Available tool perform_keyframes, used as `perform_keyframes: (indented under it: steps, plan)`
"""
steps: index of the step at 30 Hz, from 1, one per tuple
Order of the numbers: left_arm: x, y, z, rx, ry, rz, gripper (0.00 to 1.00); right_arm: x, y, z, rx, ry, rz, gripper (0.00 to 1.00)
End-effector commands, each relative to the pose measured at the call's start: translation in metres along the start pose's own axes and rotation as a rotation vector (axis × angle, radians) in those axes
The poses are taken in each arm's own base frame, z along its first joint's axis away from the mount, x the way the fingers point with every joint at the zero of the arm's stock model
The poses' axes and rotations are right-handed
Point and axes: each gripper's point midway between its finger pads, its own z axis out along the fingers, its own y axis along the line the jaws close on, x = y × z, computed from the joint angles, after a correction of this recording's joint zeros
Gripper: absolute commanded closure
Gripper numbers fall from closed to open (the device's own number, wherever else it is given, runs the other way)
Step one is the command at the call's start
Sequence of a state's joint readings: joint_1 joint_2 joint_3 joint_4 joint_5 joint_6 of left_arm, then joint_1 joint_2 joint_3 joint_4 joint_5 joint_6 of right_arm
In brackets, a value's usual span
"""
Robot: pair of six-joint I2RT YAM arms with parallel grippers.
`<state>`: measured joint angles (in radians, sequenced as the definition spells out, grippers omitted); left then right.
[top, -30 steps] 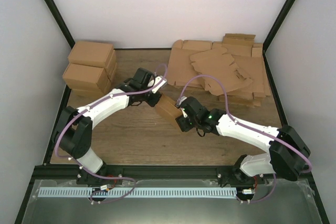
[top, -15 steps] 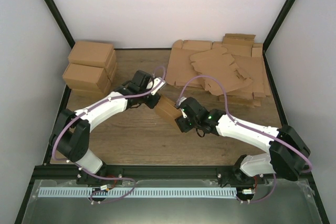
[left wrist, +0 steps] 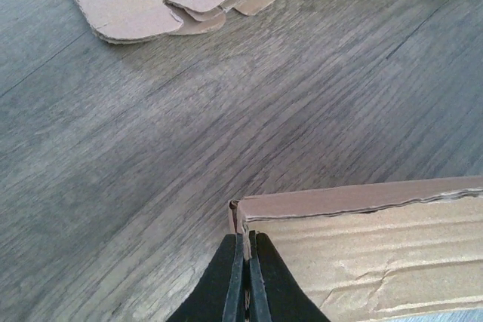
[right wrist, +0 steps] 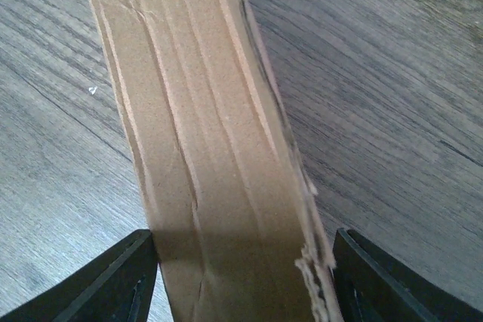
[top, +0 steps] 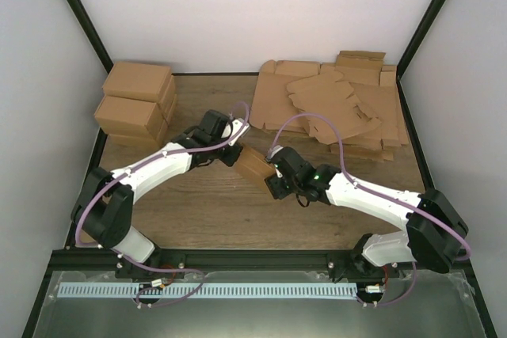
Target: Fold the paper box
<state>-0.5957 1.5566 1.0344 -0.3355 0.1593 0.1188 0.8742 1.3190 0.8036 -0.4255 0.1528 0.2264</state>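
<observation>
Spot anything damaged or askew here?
The paper box in the right end effector shows creases across its face and a frayed edge. The flat blanks far right lie fanned, not squared.

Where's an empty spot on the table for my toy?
Bare table lies near the front, between the left arm and right arm. Another gap sits at the back between the stacked cartons and flat blanks. The middle, around the paper box, is crowded.
</observation>
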Motion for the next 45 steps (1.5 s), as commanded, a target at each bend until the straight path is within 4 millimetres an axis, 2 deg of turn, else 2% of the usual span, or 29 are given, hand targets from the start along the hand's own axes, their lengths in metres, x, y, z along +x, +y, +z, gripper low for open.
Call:
perform_keyframes:
  steps: [1, 5, 14, 24, 33, 42, 45]
  plan:
    - [0.028, -0.02, -0.004, 0.039, 0.095, -0.04, 0.96, -0.016, -0.003, -0.007, 0.024, -0.055, 0.026, 0.34]
    - [0.028, -0.025, -0.008, 0.046, 0.094, -0.067, 0.96, -0.015, -0.002, -0.006, 0.023, -0.05, 0.026, 0.34]
    - [0.035, -0.024, -0.01, 0.026, 0.117, -0.151, 0.96, -0.017, -0.008, -0.007, 0.055, -0.053, 0.026, 0.33]
    - [0.033, -0.011, -0.023, -0.073, 0.084, -0.287, 0.96, -0.023, -0.013, 0.001, 0.017, -0.068, 0.078, 0.16]
    - [0.028, -0.014, -0.022, -0.067, 0.046, -0.376, 0.96, -0.021, -0.011, 0.004, 0.001, -0.063, 0.076, 0.16]
    - [0.046, -0.013, -0.013, -0.078, 0.083, -0.387, 0.96, -0.02, -0.013, 0.002, 0.008, -0.063, 0.079, 0.16]
    - [0.056, -0.008, -0.012, -0.109, 0.099, -0.387, 0.96, -0.02, -0.012, -0.001, -0.002, -0.06, 0.086, 0.12]
